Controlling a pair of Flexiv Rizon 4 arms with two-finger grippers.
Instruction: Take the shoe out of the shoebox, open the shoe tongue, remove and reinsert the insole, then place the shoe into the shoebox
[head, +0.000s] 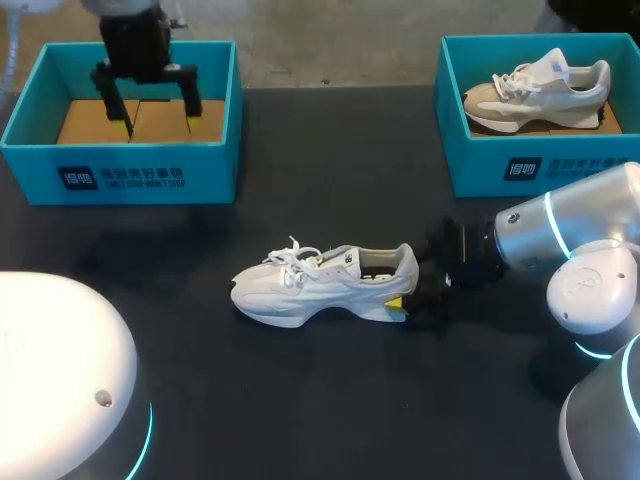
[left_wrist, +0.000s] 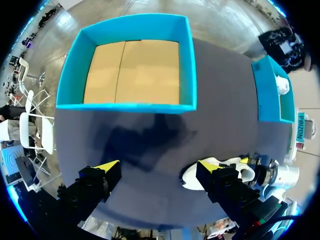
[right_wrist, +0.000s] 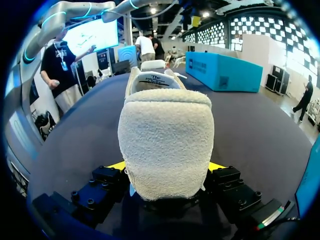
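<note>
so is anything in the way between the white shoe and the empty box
Nothing lies on the table between the white shoe and the empty box. The left tool hangs open above the box's near side, though, and might crowd the drop.

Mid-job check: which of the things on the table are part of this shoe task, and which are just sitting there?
In the job:
white shoe, its heel gripped by the right gripper
empty shoebox, by the open left gripper

Just lying about:
second shoebox
beige-and-white shoe inside it
</note>
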